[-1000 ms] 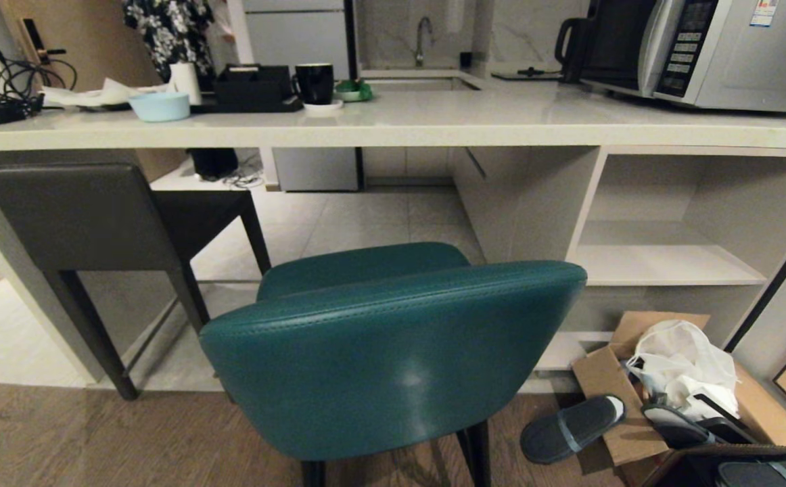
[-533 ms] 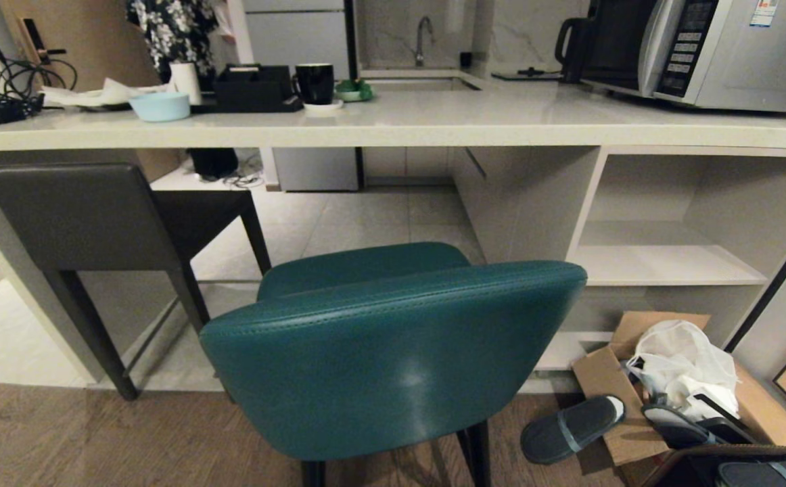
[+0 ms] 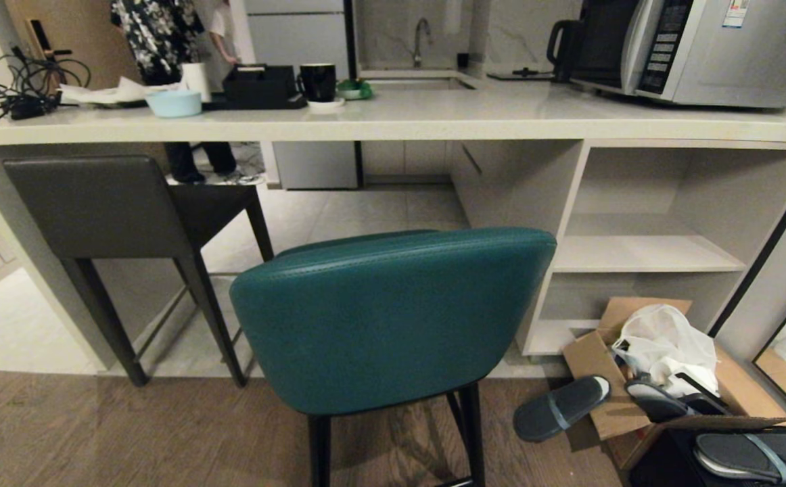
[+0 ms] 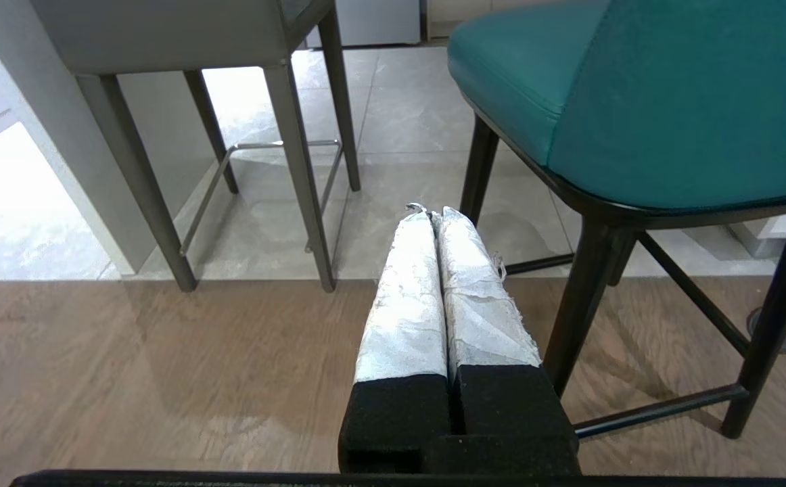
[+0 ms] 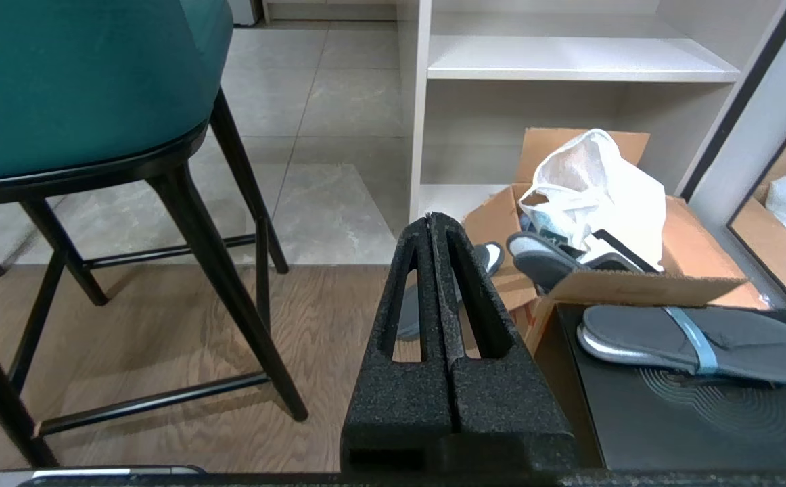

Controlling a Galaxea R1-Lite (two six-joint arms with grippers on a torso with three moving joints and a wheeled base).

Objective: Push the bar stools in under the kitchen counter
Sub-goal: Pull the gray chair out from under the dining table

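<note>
At centre frame of the head view, one teal bar stool (image 3: 393,318) is standing out on the wood floor, its backrest facing the camera, clear of the kitchen counter (image 3: 433,122). At left, one dark grey-brown bar stool (image 3: 95,206) is sitting partly under the slab. Two stools counted. At lower right, one cardboard box (image 3: 599,379) is holding a white bag, with three slippers around it. The left gripper (image 4: 431,215) is hanging clenched, holding nothing, low beside the teal stool's legs. The right gripper (image 5: 431,218) is likewise clenched and empty.
</note>
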